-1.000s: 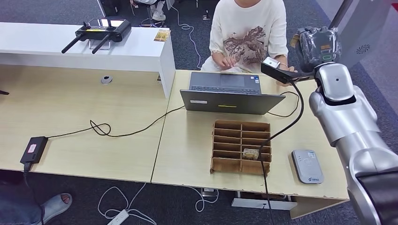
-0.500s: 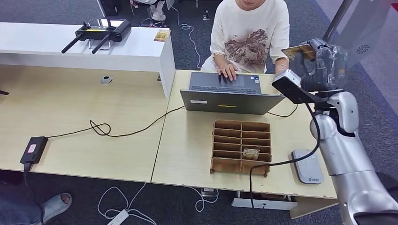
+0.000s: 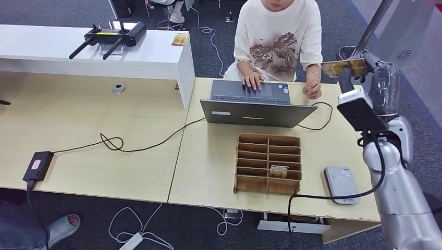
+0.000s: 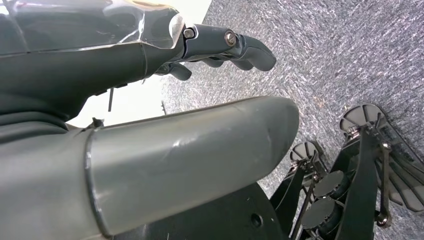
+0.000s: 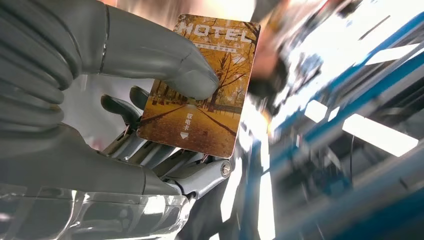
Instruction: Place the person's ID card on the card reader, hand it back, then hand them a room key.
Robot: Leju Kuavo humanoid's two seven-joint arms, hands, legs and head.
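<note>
My right hand is raised at the table's far right and pinches an orange card printed HOTEL. In the right wrist view the thick thumb presses the hotel card against the darker fingers behind it. The grey card reader lies on the table near the front right edge, well below the hand. The person sits behind the laptop with one hand on the keyboard and the other on the table beside it. My left hand hangs over carpet, holding nothing.
An open laptop stands at the table's back. A brown compartment box sits mid-table with a card in one slot. Black cables run across the table. A remote controller lies on the white counter.
My right arm has swung right and back from the person, carrying the hotel card. The person's hands have come down, one onto the laptop keyboard.
</note>
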